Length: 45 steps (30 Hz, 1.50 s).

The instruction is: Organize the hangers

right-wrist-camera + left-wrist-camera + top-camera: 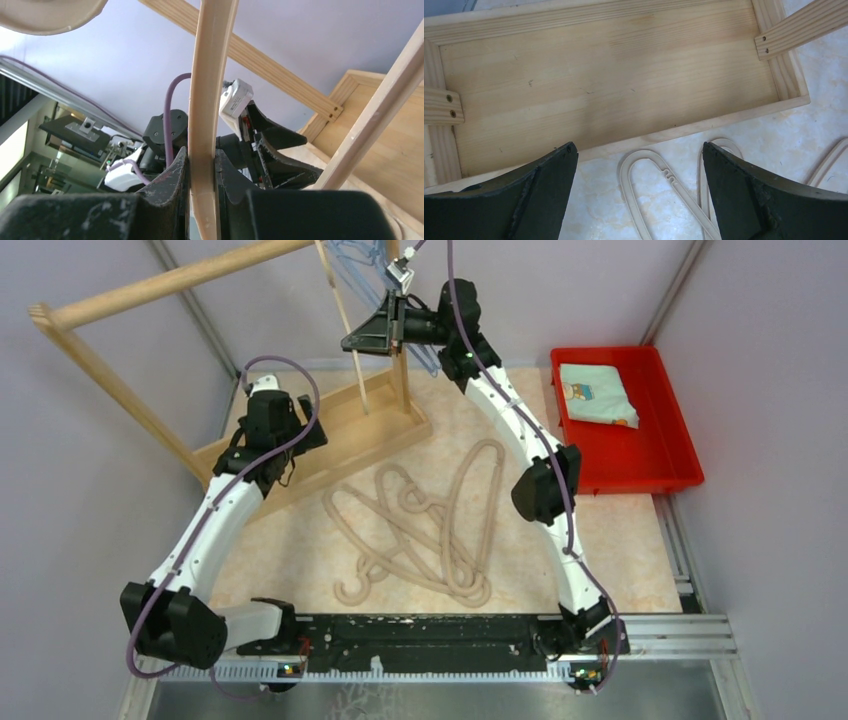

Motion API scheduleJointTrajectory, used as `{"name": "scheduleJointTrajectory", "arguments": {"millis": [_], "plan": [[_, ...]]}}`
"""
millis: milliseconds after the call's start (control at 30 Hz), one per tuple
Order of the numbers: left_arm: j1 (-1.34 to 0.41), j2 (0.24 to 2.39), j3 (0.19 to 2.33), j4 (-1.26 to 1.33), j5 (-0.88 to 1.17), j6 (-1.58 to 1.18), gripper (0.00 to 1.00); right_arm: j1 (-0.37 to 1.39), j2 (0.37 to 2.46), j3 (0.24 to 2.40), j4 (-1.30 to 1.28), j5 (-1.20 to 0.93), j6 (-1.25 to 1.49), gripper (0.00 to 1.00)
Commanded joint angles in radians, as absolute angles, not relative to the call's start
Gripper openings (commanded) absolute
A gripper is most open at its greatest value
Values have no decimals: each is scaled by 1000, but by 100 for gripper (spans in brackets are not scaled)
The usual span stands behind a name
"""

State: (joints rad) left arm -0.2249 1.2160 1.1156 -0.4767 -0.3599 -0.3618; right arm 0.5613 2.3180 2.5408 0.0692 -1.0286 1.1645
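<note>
Beige hanger [207, 100] was clamped in R tool [202, 162]. L tool [639, 150] gaped wide over rack base [614, 85], nothing held.

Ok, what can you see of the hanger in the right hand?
The hanger is thick, rounded and beige, smooth like plastic. One slightly curved limb stands upright, clamped in the shut right hand, raised off the table close to the wooden rack. A beige curve at the wrist view's top left may be its hook; I cannot be sure.
</note>
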Motion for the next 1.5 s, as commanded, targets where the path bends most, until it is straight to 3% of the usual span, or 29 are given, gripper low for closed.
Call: {"name": "scheduleJointTrajectory", "arguments": {"millis": [0, 467, 933, 1467], "plan": [[-216, 1231, 1161, -439, -320, -346, 100, 568, 2344, 2634, 198, -962, 1190, 0], [-216, 1213, 1139, -414, -261, -334, 100, 568, 2305, 2637, 153, -899, 1064, 0], [-240, 1111, 1229, -151, 36, -320, 100, 588, 2307, 2619, 41, -837, 969, 0], [-408, 1134, 1196, -115, -29, -320, 100, 628, 2312, 2605, -11, -786, 892, 0]]}}
